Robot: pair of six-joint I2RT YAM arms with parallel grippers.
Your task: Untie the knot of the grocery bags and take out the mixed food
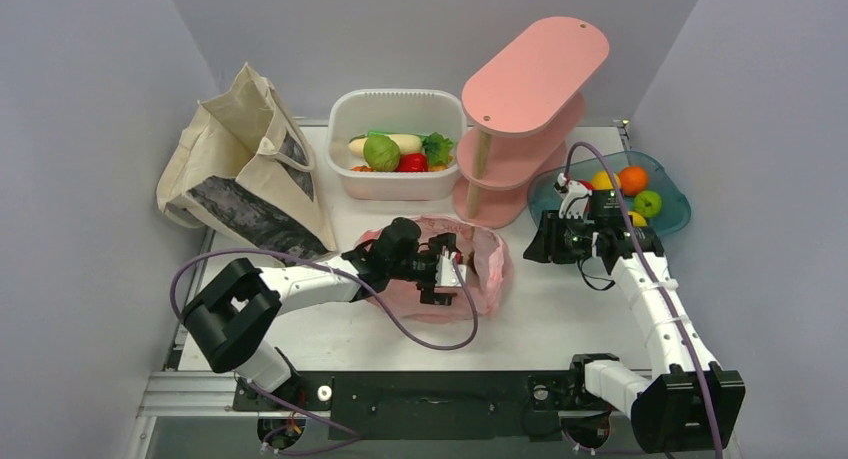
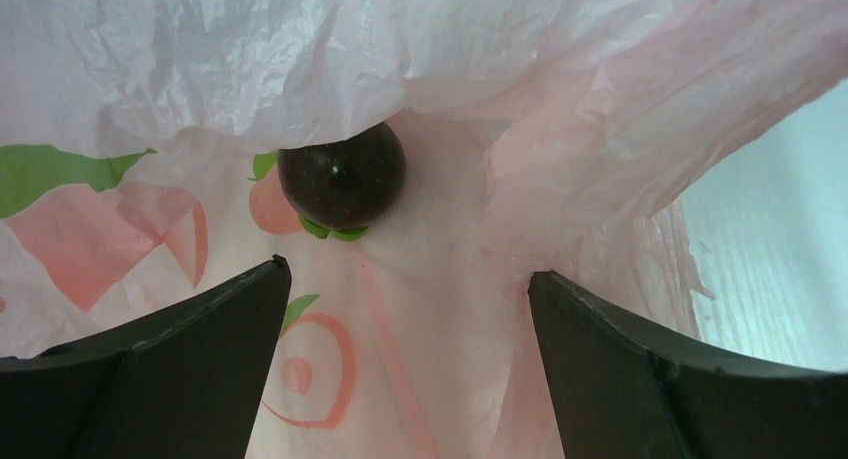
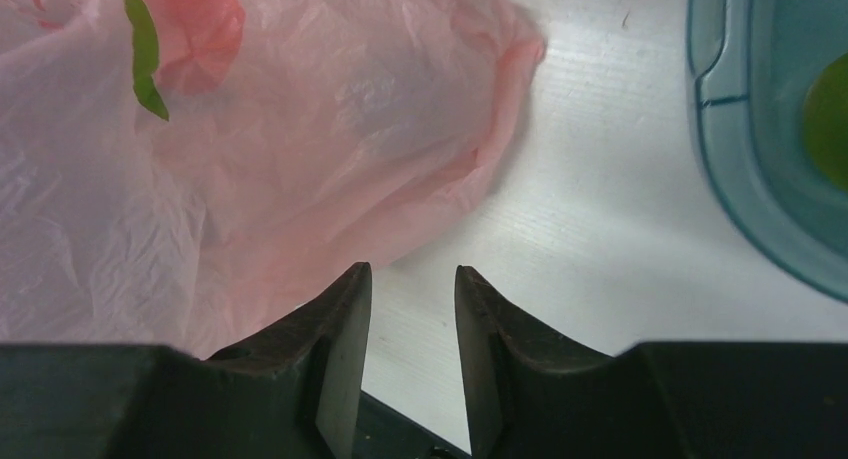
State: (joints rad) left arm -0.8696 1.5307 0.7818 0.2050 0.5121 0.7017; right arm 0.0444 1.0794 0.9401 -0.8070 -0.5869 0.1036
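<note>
The pink plastic bag [image 1: 487, 262] lies open at the table's middle. My left gripper [image 1: 452, 275] reaches into its mouth, jaws wide open and empty. In the left wrist view the gripper [image 2: 408, 271] faces a dark, glossy round thing [image 2: 342, 174] lying inside the printed pink bag [image 2: 420, 379]. My right gripper [image 1: 533, 242] hovers just right of the bag, narrowly open and empty [image 3: 412, 270], with the bag's edge [image 3: 300, 159] to its left. The canvas tote [image 1: 245, 169] stands at the back left. The round green vegetable [image 1: 381, 152], white radish [image 1: 402, 139] and leafy green [image 1: 437, 148] lie in a white tub [image 1: 395, 188]. The crisp packet and the bottle are out of view.
A red pepper [image 1: 412, 163] also lies in the tub. A pink three-tier shelf [image 1: 525, 99] stands right of the tub. A teal bowl [image 1: 673, 219] with fruit sits at the back right, and its rim shows in the right wrist view [image 3: 740, 179].
</note>
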